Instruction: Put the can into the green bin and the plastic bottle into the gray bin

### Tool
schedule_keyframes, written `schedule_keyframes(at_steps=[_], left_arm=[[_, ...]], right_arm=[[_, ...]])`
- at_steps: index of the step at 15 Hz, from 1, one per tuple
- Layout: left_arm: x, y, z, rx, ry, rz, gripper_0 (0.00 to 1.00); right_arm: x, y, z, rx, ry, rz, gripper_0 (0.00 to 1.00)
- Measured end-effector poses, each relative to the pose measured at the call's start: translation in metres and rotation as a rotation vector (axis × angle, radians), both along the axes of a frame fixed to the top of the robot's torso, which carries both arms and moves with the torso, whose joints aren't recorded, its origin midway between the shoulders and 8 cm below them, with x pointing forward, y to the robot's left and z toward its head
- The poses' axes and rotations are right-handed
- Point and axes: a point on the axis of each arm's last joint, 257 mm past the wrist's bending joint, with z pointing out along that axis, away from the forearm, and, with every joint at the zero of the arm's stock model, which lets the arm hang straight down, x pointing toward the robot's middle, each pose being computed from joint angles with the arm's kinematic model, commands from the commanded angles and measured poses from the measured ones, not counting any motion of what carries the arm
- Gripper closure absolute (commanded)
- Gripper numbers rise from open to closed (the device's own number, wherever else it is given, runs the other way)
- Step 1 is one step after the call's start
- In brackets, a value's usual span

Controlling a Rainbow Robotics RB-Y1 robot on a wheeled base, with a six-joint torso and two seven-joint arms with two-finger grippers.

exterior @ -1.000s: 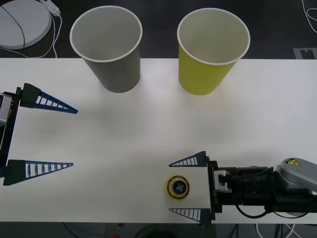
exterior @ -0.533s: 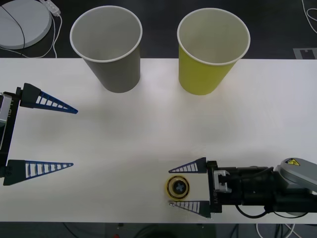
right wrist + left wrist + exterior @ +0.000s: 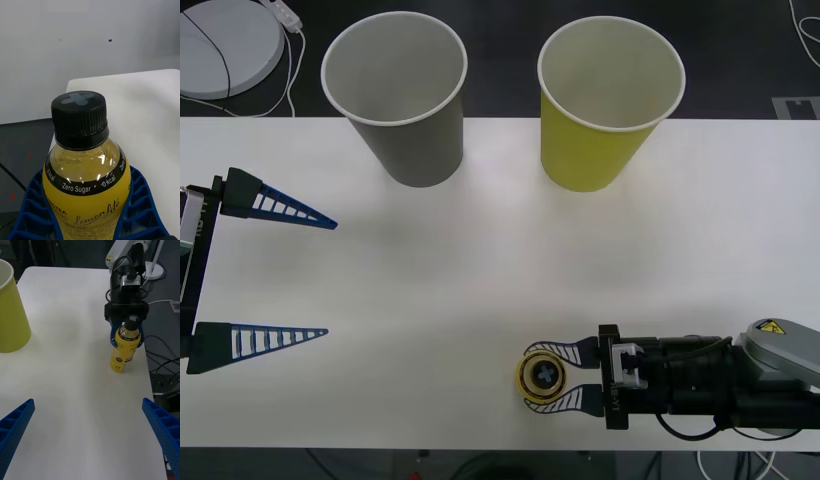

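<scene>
Ribbed blue right end effector [image 3: 552, 376] clenched around the glossy yellow plastic bottle [image 3: 542, 376], black-capped, upright.

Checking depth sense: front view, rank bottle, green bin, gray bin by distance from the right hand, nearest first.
1. Bottle: held between the fingers of the right hand, at the table's near edge.
2. Green bin: far side, ahead of the right hand.
3. Gray bin: far side, toward the robot's left.
</scene>
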Motion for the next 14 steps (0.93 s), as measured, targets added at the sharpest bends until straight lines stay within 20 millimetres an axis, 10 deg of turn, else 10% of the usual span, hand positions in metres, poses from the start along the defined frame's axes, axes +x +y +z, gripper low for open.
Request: schedule_keyframes(at_steps=[14], left_arm=[[0.000,0.000,0.000,0.000,0.000,0.000,0.00]], right_arm=[[0.016,-0.015,0.024,0.052,0.022,-0.107,1.00]])
